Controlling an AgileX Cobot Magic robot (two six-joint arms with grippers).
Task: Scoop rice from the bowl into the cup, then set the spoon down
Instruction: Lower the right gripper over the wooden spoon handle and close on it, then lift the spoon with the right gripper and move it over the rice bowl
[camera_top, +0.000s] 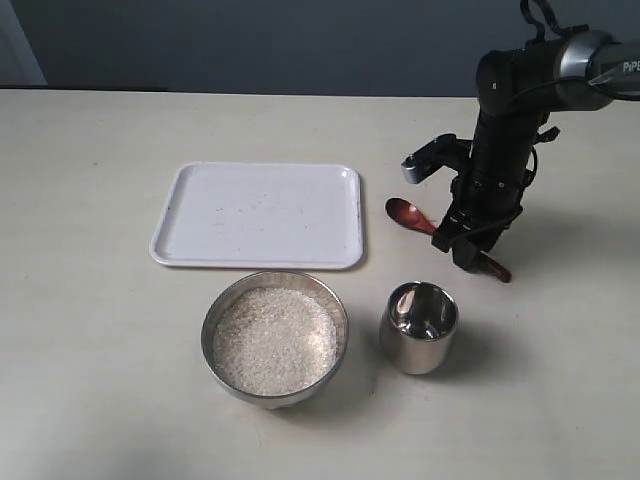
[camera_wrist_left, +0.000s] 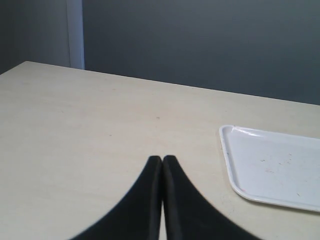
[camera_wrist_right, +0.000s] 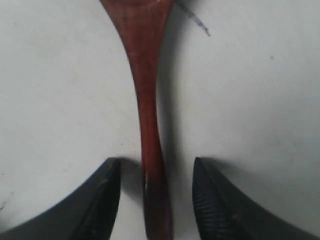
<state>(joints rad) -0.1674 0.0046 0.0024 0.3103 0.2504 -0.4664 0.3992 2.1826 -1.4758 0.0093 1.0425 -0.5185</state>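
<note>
Rice (camera_top: 275, 338) fills one bowl (camera_top: 207, 342) at lower centre, one cup (camera_top: 418, 330) just to its right.
Beyond: one tray (camera_top: 258, 213), upper centre; one spoon (camera_top: 405, 213) lying right of it, right gripper (camera_wrist_right: 156, 165) spread astride its handle, not touching; left gripper (camera_wrist_left: 162, 159) pressed closed.

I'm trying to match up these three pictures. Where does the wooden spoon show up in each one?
Exterior view: the spoon lies on the table, right of the white tray, under the right gripper.
Left wrist view: not in it; only table and a tray corner show.
Right wrist view: its handle runs through the middle, between the open jaws.
Shared landmark: the pale table, in all three.
</note>
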